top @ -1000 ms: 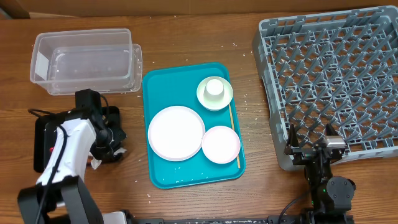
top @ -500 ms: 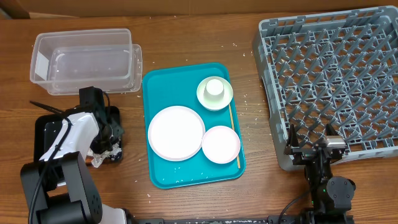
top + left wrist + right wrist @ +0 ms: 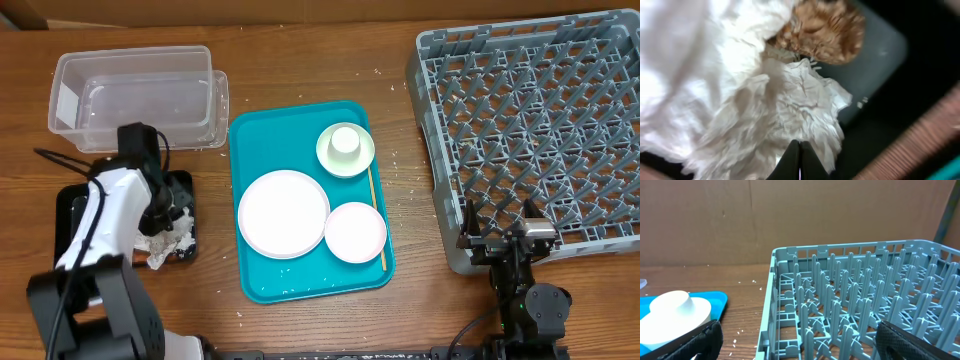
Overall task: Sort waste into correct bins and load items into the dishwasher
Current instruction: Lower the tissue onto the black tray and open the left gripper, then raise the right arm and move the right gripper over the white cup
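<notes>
The left fingers (image 3: 799, 159) are pinched right together, tips down on the crumpled white napkins (image 3: 765, 110). Whether they have nipped a fold of paper, I can't tell. Just beyond the tips sits a brown food bit (image 3: 826, 30), up against the napkins, and all of it lies inside the black tray (image 3: 186, 186) at the left end of the desk (image 3: 300, 320). So that waste looks binned.

The right fingers (image 3: 797, 339) stand spread as wide as they go, holding nothing and touching nothing. They hang at the near left corner of the grey dish rack (image 3: 530, 110), facing across its pegs.

What's left is the crockery on the teal tray (image 3: 265, 135), between the two arms. From the right fingers it all lies to the left, and the rack is just beside them on the other side. Nearest them is the thin wooden stick (image 3: 376, 215), its long axis running near-to-far along the tray's right edge. The small plate (image 3: 355, 232) is touching or almost touching it. The large plate (image 3: 283, 213) lies closer to the left arm. The saucer (image 3: 362, 158), with the cup (image 3: 345, 141) on it, sits at the tray's far right corner.

My guess is the right arm is better placed for loading.
</notes>
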Robot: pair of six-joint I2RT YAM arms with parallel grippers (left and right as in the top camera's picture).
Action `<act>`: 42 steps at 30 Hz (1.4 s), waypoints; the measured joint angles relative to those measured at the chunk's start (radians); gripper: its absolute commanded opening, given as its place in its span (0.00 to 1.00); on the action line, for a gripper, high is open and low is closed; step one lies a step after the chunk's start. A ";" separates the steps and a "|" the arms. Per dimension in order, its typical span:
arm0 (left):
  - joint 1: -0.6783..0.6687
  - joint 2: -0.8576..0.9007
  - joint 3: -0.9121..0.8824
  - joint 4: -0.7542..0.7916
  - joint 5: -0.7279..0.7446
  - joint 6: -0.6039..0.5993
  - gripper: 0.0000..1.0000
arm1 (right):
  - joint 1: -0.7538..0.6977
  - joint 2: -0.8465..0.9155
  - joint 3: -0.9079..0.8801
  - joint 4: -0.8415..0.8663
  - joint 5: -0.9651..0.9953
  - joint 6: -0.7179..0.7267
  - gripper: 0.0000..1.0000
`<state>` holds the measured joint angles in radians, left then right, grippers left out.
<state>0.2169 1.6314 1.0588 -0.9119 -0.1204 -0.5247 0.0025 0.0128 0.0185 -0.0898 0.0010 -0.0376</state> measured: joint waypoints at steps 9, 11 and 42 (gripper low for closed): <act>0.000 -0.257 0.085 -0.056 0.063 0.004 1.00 | 0.000 0.000 0.000 0.000 0.000 0.000 1.00; 0.000 -0.309 0.087 -0.056 0.084 0.004 1.00 | 0.000 0.000 0.000 0.000 0.000 0.001 1.00; 0.311 -0.337 0.089 -0.017 0.237 -0.128 1.00 | 0.000 0.000 0.000 0.003 0.000 0.001 1.00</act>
<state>0.5282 1.2945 1.1473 -0.9287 0.1169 -0.6525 0.0029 0.0128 0.0185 -0.0864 0.0006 -0.0368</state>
